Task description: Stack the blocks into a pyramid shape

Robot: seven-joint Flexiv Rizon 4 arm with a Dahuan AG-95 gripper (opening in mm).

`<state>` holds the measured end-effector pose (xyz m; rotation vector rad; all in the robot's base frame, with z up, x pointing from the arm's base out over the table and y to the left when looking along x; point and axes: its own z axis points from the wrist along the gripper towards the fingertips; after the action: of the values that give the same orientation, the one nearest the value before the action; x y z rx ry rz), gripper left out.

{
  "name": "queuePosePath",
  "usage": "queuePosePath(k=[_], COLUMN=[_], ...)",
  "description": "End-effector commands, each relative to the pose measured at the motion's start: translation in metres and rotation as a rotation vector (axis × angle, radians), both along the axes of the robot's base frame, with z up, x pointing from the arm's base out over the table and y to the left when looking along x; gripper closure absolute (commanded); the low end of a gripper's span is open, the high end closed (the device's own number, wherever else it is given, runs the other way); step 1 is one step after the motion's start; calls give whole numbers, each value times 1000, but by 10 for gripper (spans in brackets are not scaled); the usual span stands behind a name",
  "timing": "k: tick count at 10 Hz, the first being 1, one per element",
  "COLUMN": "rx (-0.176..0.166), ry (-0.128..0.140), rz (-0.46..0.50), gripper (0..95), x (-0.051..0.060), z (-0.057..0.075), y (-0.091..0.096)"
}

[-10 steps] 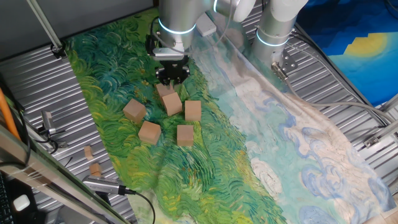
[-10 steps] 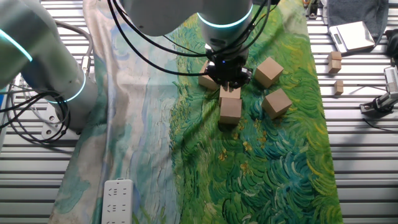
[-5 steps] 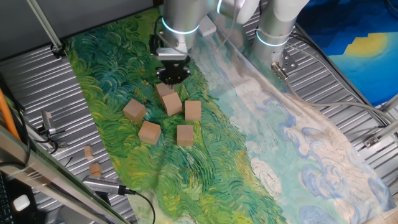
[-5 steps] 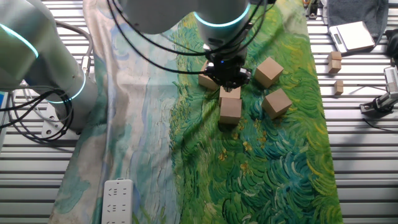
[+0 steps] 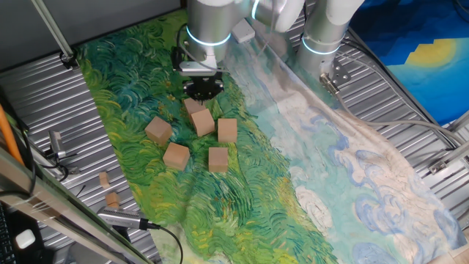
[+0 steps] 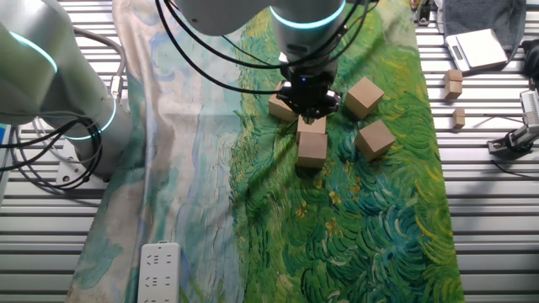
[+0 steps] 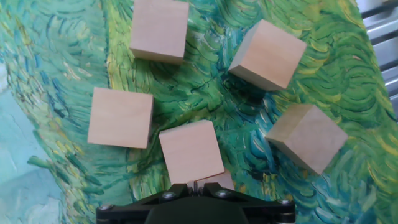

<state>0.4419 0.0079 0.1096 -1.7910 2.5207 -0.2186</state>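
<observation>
Six blocks (image 5: 203, 122) are lying loosely clustered on a green and blue painted cloth (image 5: 242, 183) draped over a ribbed metal table (image 5: 44, 110), with the gripper (image 5: 203, 88) hanging just above the far block, and two small wooden bits (image 5: 108, 188) are sitting off the cloth at the near left. From the other fixed view the gripper (image 6: 310, 105) is hovering over the cluster (image 6: 312, 147), while a white power strip (image 6: 157, 271) is lying near the cloth's pale edge. Looking down from the hand, five blocks (image 7: 190, 151) are showing fully and a sixth is peeking out by the black gripper body; I cannot tell how far apart the fingers are, and no block is showing between them.

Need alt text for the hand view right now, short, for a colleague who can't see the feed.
Looking straight down at five whole wooden blocks scattered apart on a green painted cloth. A sixth block peeks out at the bottom edge, just above the dark gripper body.
</observation>
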Motion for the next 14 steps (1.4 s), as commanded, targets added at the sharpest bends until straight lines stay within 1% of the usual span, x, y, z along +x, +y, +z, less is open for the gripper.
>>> queuePosePath(k=[1,3,4,6,7,8,9,10,12,13,14], rx=[16,31,34,22,25,33,34,60,120,138,172], ry=[-18,-22,-22,-11,32,58,71,127,212,243,267], rz=[-120,-176,-180,-172,-165,-157,-147,-143,-160,-161,-175], gripper=[950,950,950,950,950,950,950,950,950,950,950], x=[1,1,1,1,1,1,1,1,1,1,1], z=[0,0,0,0,0,0,0,0,0,0,0], y=[0,0,0,0,0,0,0,0,0,0,0])
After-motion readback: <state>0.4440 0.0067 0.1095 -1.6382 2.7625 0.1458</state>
